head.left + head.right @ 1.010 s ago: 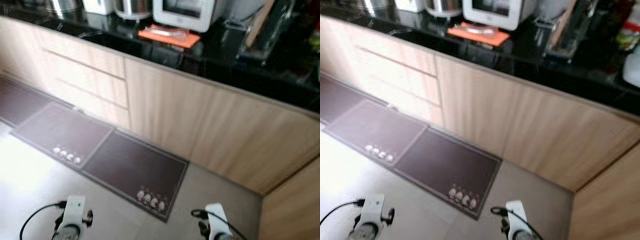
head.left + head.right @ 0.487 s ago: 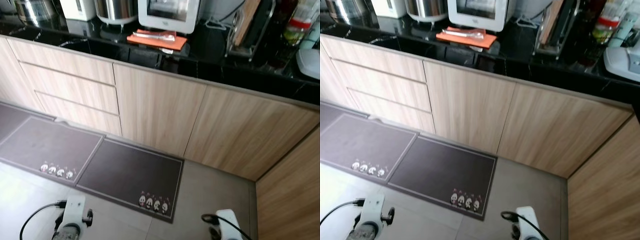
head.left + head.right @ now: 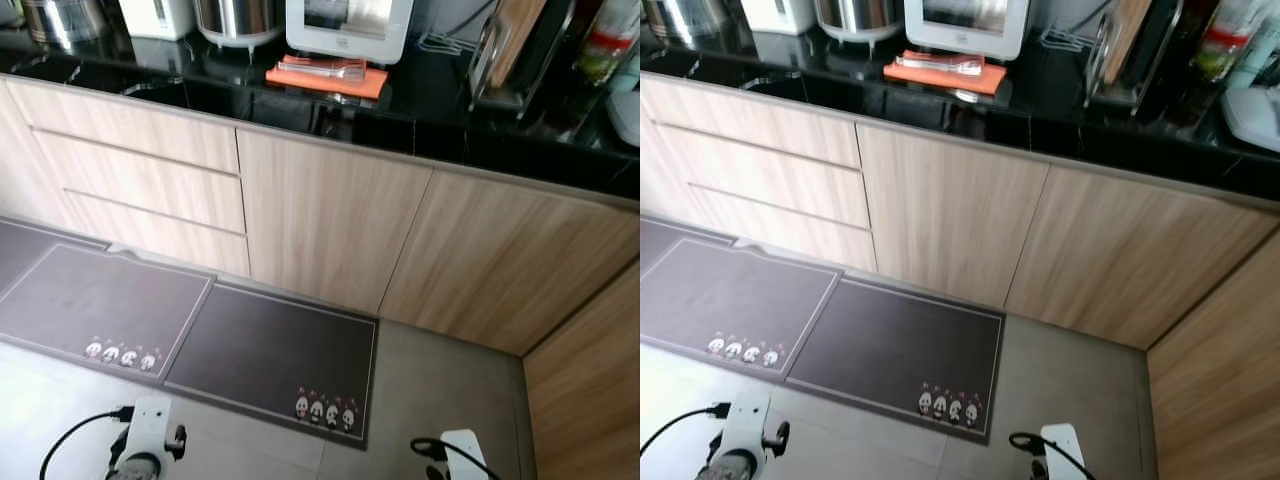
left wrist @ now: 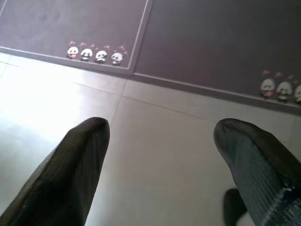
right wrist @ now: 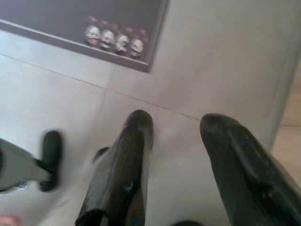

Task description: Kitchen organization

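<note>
A long run of pale wood-grain base cabinets (image 3: pixel 330 225) crosses the head views, three drawer fronts (image 3: pixel 140 175) on the robot's left and plain doors to their right, under a glossy black stone countertop (image 3: pixel 400 125). Pale grey floor tiles (image 3: pixel 1080 380) lie in front, with three dark brown floor mats (image 3: pixel 275 355) laid end to end against the cabinet base, two of them printed with a row of small pandas (image 3: pixel 325 410) at the near edge.

On the counter a white boxy appliance with a dark window (image 3: pixel 348 25) stands at the back; just before it lies a flat orange tray (image 3: pixel 325 78) carrying metal tongs (image 3: pixel 325 68). A steel pot (image 3: pixel 238 15) and a white appliance (image 3: pixel 158 12) stand further left, a dark wire rack holding wooden boards (image 3: pixel 515 55) to the right. The right eye view takes in more at the far right — a pale lidded container (image 3: pixel 1255 112) and bottles (image 3: pixel 1225 35).

Both arms hang low over the tiles. The left wrist view shows the left gripper (image 4: pixel 160 136) with its black fingers (image 4: pixel 77 160) spread wide, nothing between them, the mats' panda edges beyond. The right gripper (image 5: pixel 176 127) also has its fingers (image 5: pixel 127 165) parted and empty — past them lie one mat's corner and a wooden panel (image 5: pixel 289 117).
</note>
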Tool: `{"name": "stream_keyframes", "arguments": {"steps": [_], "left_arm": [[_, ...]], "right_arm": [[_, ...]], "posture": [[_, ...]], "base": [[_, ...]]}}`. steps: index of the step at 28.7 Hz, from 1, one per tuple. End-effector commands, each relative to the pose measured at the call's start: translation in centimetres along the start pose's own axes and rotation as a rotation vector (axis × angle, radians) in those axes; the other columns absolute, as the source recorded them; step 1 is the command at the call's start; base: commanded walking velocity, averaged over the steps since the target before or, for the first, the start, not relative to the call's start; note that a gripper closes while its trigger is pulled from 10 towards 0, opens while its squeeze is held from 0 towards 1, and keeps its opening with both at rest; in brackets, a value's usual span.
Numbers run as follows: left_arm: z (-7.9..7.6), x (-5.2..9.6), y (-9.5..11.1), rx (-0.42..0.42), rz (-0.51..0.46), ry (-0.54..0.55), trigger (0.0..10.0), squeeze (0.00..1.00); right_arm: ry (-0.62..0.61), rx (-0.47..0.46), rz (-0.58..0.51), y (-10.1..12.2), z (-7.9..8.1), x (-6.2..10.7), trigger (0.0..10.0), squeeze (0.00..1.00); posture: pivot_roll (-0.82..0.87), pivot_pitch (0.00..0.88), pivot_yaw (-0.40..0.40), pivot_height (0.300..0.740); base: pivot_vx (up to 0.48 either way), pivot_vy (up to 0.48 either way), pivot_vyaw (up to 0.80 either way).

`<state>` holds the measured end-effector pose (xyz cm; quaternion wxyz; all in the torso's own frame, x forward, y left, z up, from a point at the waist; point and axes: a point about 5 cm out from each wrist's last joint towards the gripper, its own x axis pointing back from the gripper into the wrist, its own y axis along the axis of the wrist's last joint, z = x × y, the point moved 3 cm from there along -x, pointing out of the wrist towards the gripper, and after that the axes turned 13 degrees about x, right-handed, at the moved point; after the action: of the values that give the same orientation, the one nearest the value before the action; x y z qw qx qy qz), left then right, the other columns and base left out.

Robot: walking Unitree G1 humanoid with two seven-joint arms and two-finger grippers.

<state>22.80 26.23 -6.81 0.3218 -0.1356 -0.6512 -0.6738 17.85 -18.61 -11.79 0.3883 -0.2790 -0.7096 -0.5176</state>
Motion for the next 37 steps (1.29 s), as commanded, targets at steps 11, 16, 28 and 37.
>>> {"name": "stream_keyframes", "arguments": {"steps": [11, 16, 28, 37], "left_arm": [[-0.5, -0.1, 0.0, -0.004, 0.007, -0.014, 10.0, 0.0], [-0.5, -0.1, 0.0, -0.013, 0.007, -0.019, 10.0, 0.0], [-0.5, -0.1, 0.1, -0.01, 0.002, -0.018, 10.0, 0.0], [-0.3, 0.0, -0.2, -0.009, 0.008, -0.014, 10.0, 0.0]], "right_arm": [[-0.011, -0.007, -0.01, 0.5, -0.5, -0.1, 10.0, 0.0], [-0.011, -0.043, 0.001, 0.3, -0.4, -0.1, 10.0, 0.0], [-0.018, -0.021, 0.052, -1.0, -0.2, 0.1, 10.0, 0.0], [-0.016, -0.029, 0.061, -1.5, 0.4, 0.2, 10.0, 0.0]], "posture": [[0.18, 0.0, -0.038, 0.74], [0.19, 0.0, -0.032, 0.74], [0.23, 0.0, -0.041, 0.74], [0.24, 0.003, -0.044, 0.74]], "base": [[0.0, 0.404, 0.0], [0.0, 0.404, -0.29], [0.0, 0.402, -0.26], [0.0, 0.403, 0.0]]}}
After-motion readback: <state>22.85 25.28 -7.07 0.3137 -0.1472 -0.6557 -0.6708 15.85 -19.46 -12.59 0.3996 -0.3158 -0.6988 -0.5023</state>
